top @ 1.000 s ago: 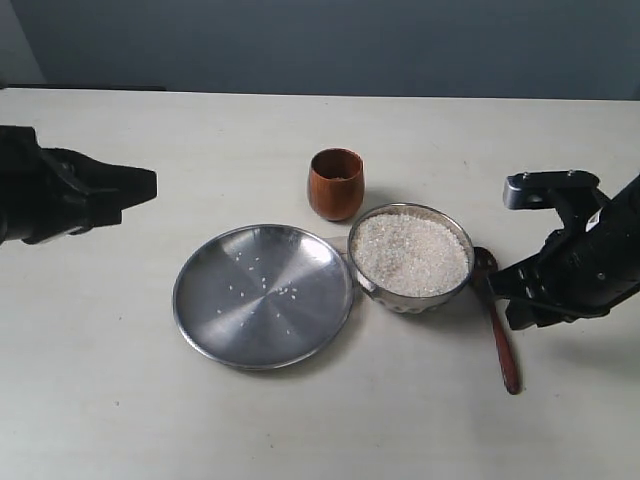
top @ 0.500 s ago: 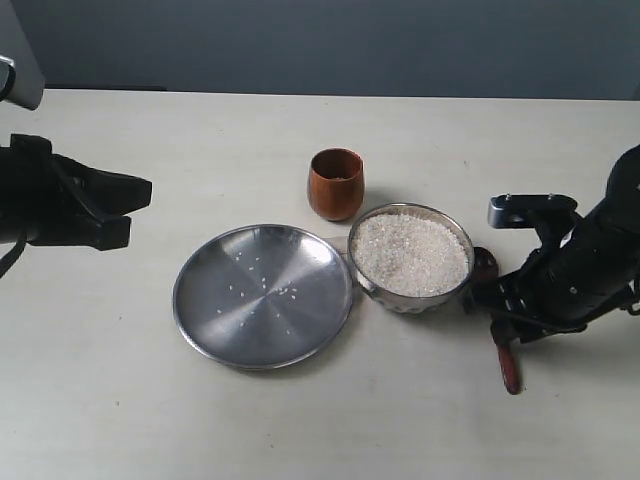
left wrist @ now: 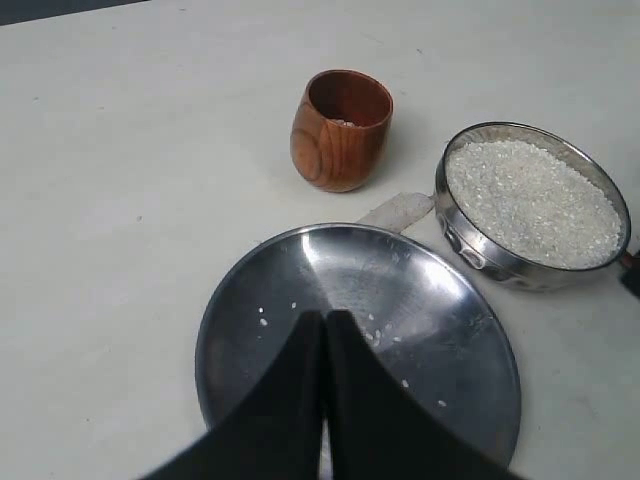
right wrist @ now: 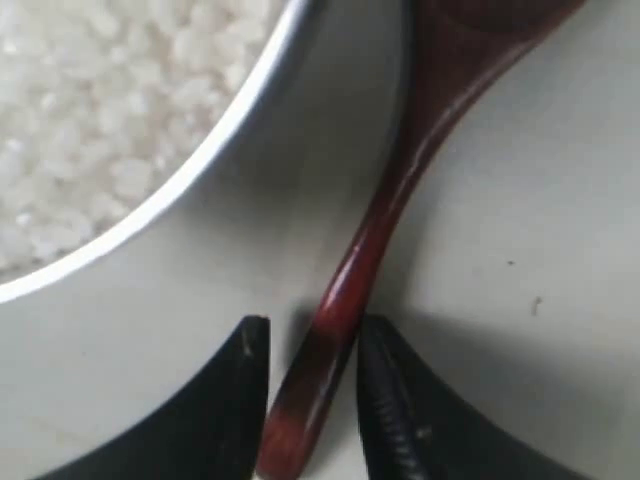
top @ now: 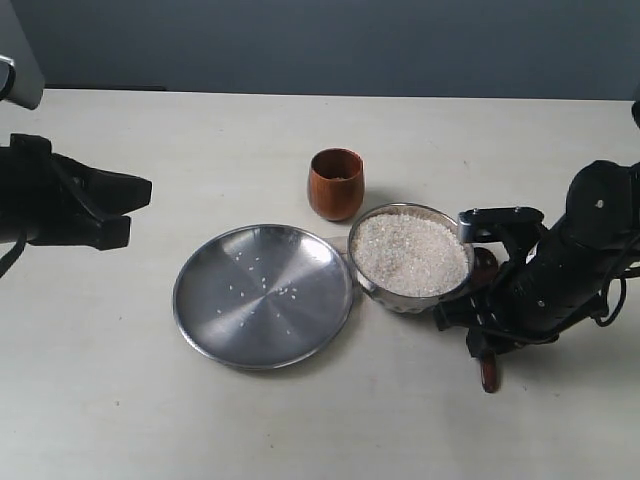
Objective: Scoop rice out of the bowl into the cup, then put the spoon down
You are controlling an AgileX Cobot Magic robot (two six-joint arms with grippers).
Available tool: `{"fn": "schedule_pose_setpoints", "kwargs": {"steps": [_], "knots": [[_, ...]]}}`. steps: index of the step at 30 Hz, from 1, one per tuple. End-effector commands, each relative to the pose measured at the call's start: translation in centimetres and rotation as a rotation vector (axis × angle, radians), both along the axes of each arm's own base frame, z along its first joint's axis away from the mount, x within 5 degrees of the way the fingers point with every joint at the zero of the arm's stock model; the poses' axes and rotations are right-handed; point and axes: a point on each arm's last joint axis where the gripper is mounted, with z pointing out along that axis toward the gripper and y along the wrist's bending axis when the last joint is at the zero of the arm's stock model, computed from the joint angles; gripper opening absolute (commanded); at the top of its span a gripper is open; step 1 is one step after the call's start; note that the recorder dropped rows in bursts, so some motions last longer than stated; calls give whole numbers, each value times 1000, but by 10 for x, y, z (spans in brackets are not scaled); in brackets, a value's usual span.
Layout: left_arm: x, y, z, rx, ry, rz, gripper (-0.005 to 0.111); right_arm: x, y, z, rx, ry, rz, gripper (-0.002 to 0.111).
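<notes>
The pale table (top: 300,130) carries everything, and the widest thing on it is the flat steel plate (top: 230,325), with only a few stray grains on it. Just beside the plate stands the bowl (top: 400,298), filled almost to the rim with the rice (top: 410,252), and behind the bowl is the cup (top: 335,190), near it and upright. The left gripper (left wrist: 322,322) hangs off to the left of the plate with its fingers pressed together and holds nothing. The spoon (right wrist: 355,270) lies flat on the table close to the bowl's right side. The right gripper (right wrist: 312,340) is down over the far end of the slim handle, its jaws spread, one on each side, with a thin gap that shows no pinch yet. The step in hand, I judge, is to take up the spoon. To do it well, the jaws should close squarely across the handle, low against the table, and lift without knocking the bowl.
</notes>
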Motion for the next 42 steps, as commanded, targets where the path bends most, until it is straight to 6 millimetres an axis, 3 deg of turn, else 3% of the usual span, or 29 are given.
{"fn": "schedule_pose_setpoints", "kwargs": {"steps": [1,13,33,39,42], "knots": [[2,-1,2,4,-6,-4,0,-2,-1,-1,-24,11,4,31],[1,-2,2,-2,-4,-13,0,0,-33,0,-385,-4,19,31],[-1,-5,2,-18,2,-42,0,-1,-36,0,-424,10,211,31],[-1,-5,2,-20,3,-46,0,-1,-37,-1,-411,16,196,9],[-1,-5,2,-20,3,-46,0,0,-40,0,-372,15,132,6]]}}
